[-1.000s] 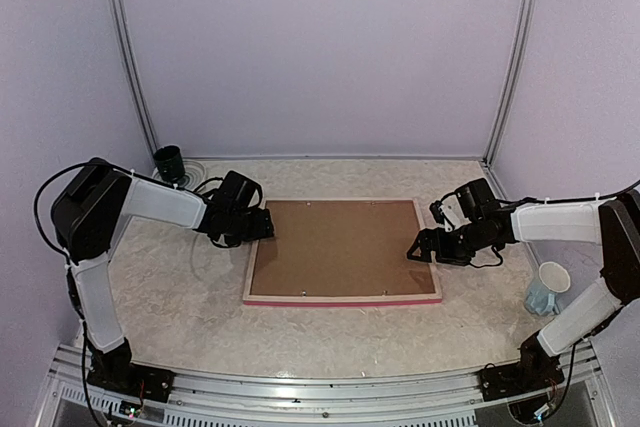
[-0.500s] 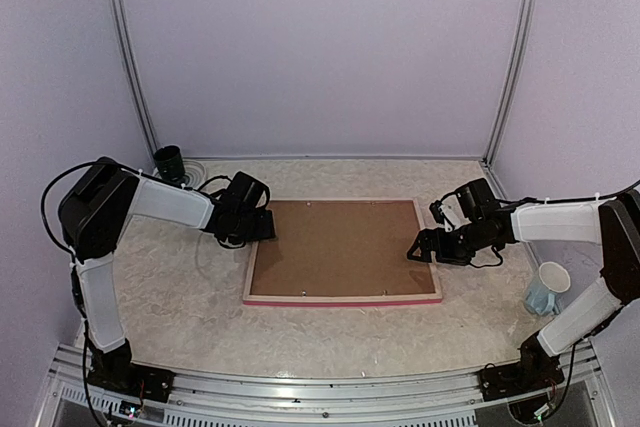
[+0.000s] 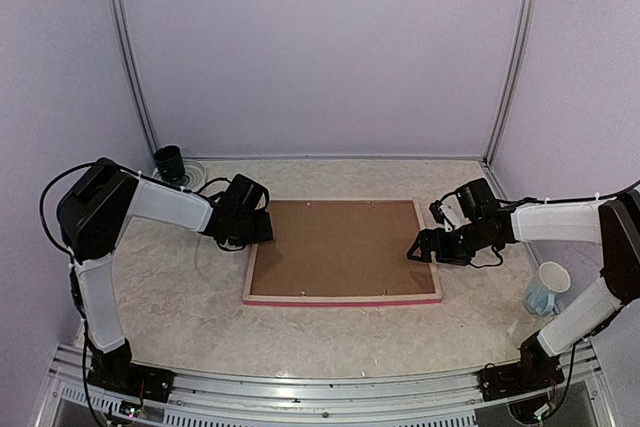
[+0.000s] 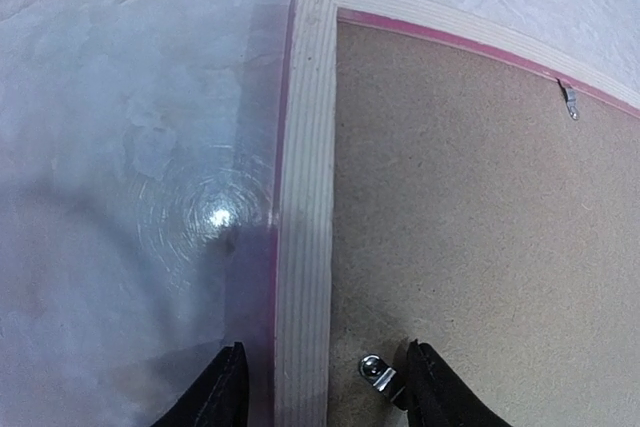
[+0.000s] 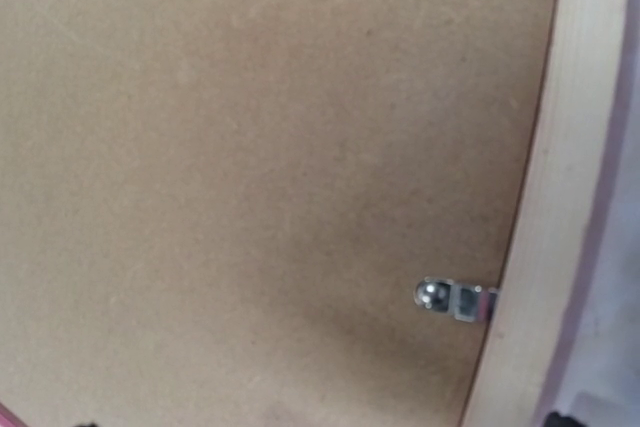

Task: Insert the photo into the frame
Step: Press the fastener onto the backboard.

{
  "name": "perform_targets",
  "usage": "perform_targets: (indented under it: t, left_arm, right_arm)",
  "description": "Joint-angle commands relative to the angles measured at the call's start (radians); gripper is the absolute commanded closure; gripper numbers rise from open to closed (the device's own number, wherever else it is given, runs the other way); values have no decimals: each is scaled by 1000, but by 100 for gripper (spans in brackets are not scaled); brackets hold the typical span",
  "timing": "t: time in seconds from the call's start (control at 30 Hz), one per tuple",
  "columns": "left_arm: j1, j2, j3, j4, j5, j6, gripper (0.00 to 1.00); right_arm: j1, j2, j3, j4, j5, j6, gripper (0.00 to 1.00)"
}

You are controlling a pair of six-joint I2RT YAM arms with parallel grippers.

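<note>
top external view: the thin rectangular pink-red frame [image 3: 340, 297] lies pale wood back up on the marbled table [image 3: 180, 297], brown backing board [image 3: 340, 247] inside. left gripper [image 4: 325, 392] – jaws partly apart – straddles its left rail; right gripper [image 3: 415, 250] sits wide over the right edge.

One frame [image 3: 343, 298] lies on the one table [image 3: 330, 342], with one brown backing board [image 3: 340, 245] set inside it. There are two arms, each ending in one gripper, so two grippers in all: the left gripper [image 3: 262, 225] at the frame's left edge and the right gripper [image 3: 415, 250] at its right edge. Two dark fingertips [image 4: 222, 392] show in the left wrist view. Three small metal clips [image 4: 378, 375] can be counted close up: two in the left wrist view, one in the right. Two drinking vessels stand on the table: one dark cup [image 3: 168, 160] at the far left and one pale mug [image 3: 545, 289] at the near right.
</note>
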Motion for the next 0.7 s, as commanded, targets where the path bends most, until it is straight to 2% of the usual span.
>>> perform_targets:
  t: [0.0, 0.3, 0.4, 0.6, 0.67]
  left_arm:
    - [-1, -1, -43, -60, 26, -8, 49]
    - [10, -27, -65, -50, 43, -2, 55]
    - [14, -37, -73, -43, 48, -2, 59]
    - [18, -51, -83, -38, 52, 0, 61]
    - [22, -53, -86, -38, 53, 0, 65]
  right_arm:
    - [10, -21, 6, -2, 7, -12, 4]
    - [10, -21, 12, -5, 6, -10, 4]
    - [9, -23, 9, -3, 2, -7, 4]
    - [9, -30, 5, -4, 2, -6, 4]
    - [9, -32, 4, -2, 2, -4, 4]
